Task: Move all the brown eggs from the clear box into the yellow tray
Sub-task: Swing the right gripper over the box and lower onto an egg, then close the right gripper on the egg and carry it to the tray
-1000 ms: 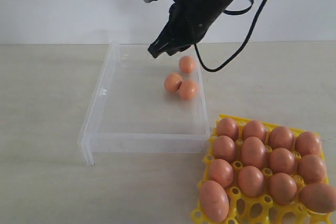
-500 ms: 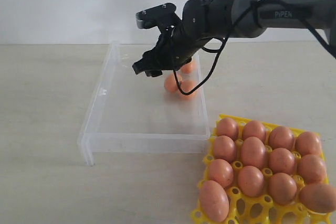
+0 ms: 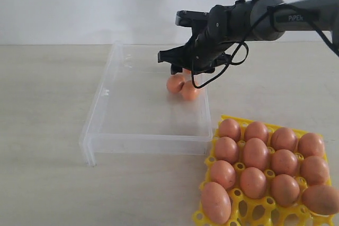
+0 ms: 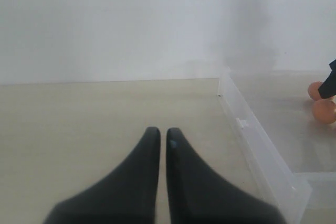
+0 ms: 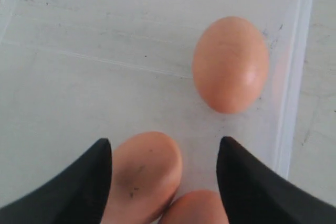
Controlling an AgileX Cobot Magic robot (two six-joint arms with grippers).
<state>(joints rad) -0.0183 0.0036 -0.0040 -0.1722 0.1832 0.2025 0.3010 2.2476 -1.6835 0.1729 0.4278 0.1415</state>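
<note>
Three brown eggs lie in the far right corner of the clear box (image 3: 143,144). Two of them (image 3: 175,83) (image 3: 189,90) touch each other, and the third (image 3: 186,71) is mostly hidden behind my right gripper (image 3: 169,63). That gripper hangs open just above them. In the right wrist view its fingers (image 5: 163,148) straddle the touching pair (image 5: 144,174) (image 5: 194,208), with the lone egg (image 5: 231,64) beyond. The yellow tray (image 3: 237,200) at the front right holds several brown eggs (image 3: 256,153). My left gripper (image 4: 163,132) is shut and empty over bare table beside the box wall (image 4: 262,145).
The box's right wall (image 5: 299,77) runs close beside the three eggs. The tray's far-left corner sits against the box's front right corner. A black cable (image 3: 212,78) loops under the right arm's wrist. A white wall (image 3: 79,3) stands behind the beige table (image 3: 42,104).
My right gripper has opened and swung from above the box's back wall down over the three eggs. The eggs, box and tray have not moved.
</note>
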